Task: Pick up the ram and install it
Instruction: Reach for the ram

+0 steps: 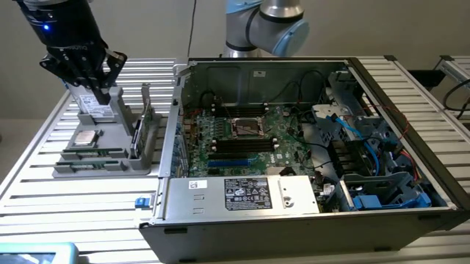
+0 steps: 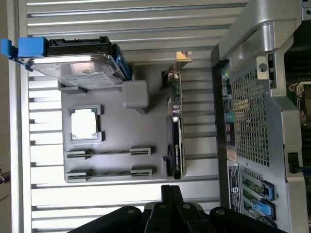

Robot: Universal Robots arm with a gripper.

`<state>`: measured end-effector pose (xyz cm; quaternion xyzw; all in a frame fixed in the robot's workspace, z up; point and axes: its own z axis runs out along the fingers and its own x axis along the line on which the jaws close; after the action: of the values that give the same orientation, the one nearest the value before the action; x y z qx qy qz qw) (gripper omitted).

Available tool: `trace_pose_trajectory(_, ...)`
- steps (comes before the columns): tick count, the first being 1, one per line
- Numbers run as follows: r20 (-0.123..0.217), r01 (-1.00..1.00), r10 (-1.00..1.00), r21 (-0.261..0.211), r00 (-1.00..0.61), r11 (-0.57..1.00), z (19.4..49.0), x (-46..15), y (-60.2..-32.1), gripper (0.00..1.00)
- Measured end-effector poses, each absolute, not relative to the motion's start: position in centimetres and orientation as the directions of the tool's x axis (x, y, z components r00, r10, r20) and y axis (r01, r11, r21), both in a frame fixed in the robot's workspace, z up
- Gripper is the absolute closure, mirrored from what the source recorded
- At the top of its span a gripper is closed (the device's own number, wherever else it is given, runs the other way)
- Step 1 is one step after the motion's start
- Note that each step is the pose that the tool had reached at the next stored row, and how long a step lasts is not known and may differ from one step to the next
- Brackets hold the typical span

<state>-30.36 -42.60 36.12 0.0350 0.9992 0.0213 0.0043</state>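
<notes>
My gripper [image 1: 101, 94] hangs over the front part of a grey parts tray [image 1: 140, 162] on the exterior view's left, in front of a hard drive [image 1: 98, 110]. Its fingers [image 2: 167, 194] are pressed together with nothing between them. Two thin green ram sticks [image 1: 94, 152] [image 1: 87, 164] stand on edge in the tray's front holders, well below the gripper. In the wrist view they are narrow lines [image 2: 109, 152] [image 2: 109, 172] between grey end clips. The open computer case [image 1: 220, 231] lies to the exterior view's right, with black memory slots [image 1: 242, 144] on its motherboard.
The tray also holds a square silver processor [image 1: 86, 137] [image 2: 84, 122] and an upright expansion card [image 1: 147, 121] [image 2: 176, 131] along the side nearest the case. Cables, a drive cage [image 1: 382, 190] and a power supply [image 1: 246, 193] crowd the case. The slatted table [image 1: 74, 214] extends in front.
</notes>
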Motion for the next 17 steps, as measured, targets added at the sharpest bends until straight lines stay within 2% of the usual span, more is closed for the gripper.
trace_pose_trajectory(17, 0.001, 0.068, 0.068, 0.038, -0.998, 0.997, 33.8, -35.1, -43.4, 0.89)
